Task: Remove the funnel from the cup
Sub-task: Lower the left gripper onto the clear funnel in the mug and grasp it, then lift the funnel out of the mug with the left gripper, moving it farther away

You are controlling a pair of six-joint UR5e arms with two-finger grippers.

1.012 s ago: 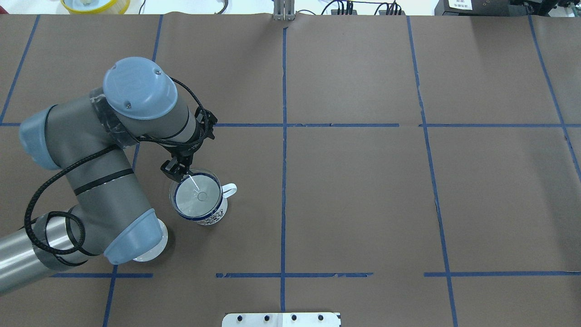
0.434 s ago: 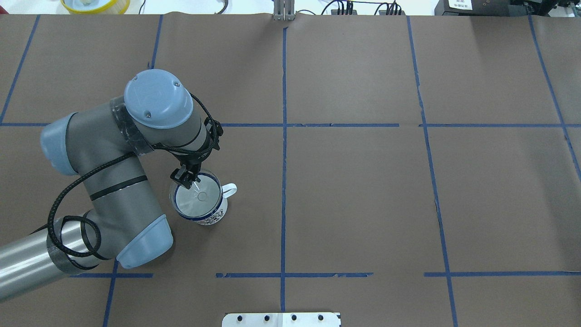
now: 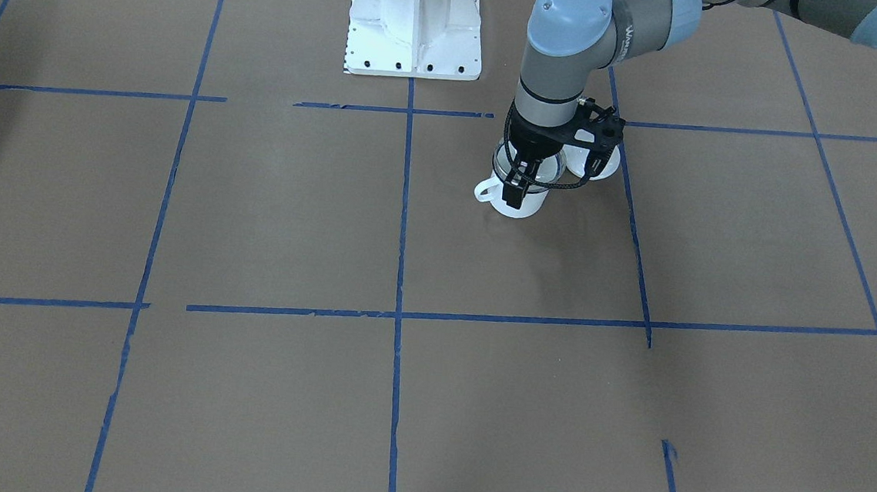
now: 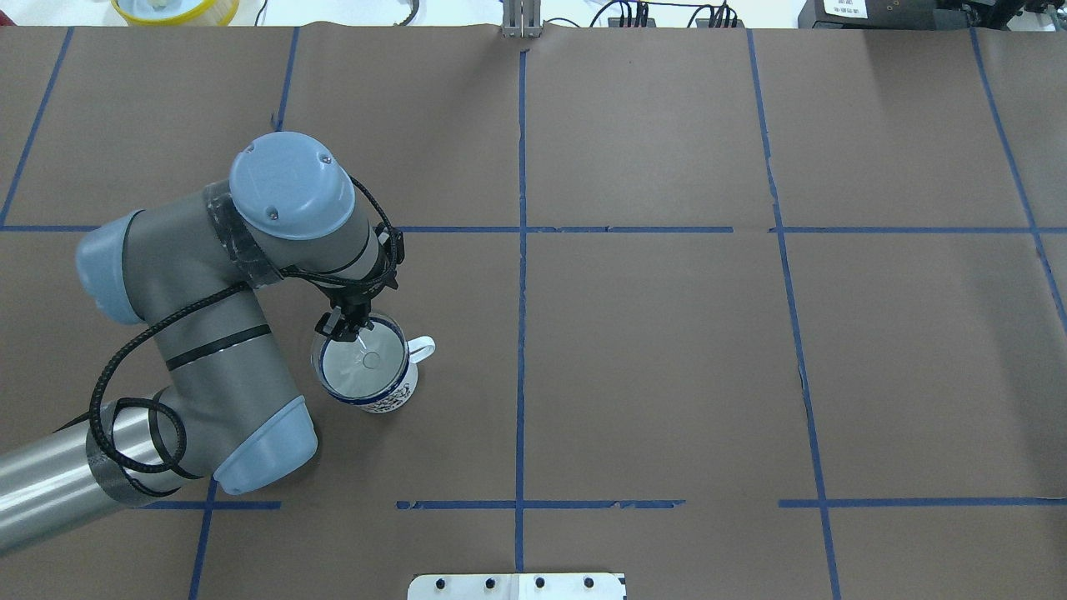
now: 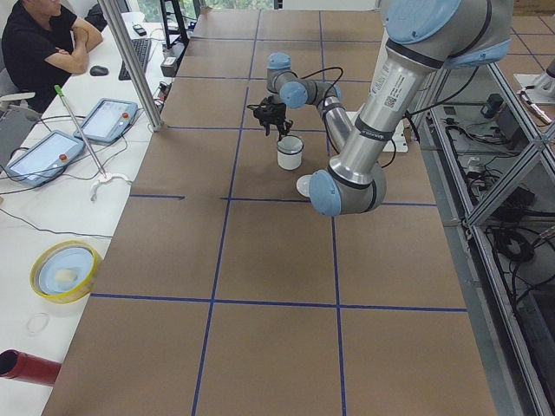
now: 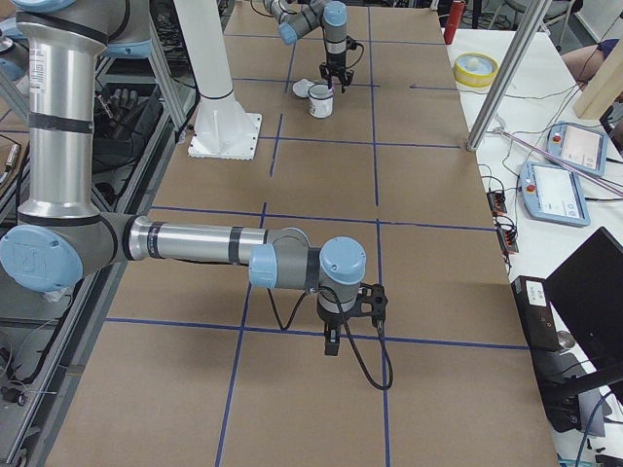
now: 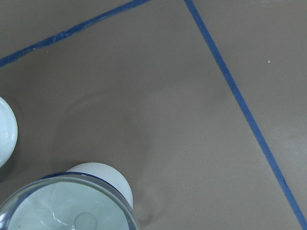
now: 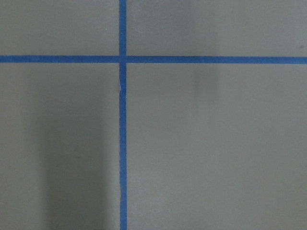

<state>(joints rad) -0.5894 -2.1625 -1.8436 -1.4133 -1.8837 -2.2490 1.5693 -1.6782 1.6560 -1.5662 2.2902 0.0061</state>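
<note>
Clear funnel (image 4: 364, 360) sits in the cup (image 4: 390, 402) on the surface (image 4: 667, 350) — left hand (image 4: 342, 331) at the cup's rim opposite the handle, fingers closing on the funnel's edge. Small white lid (image 3: 597, 164) just beside the cup. Right hand (image 6: 332, 344) well apart from the cup — spread wide open.

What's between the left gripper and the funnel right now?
Nothing. In the overhead view the left gripper sits right at the far rim of the funnel, with no gap showing. It has not clamped yet.
</note>
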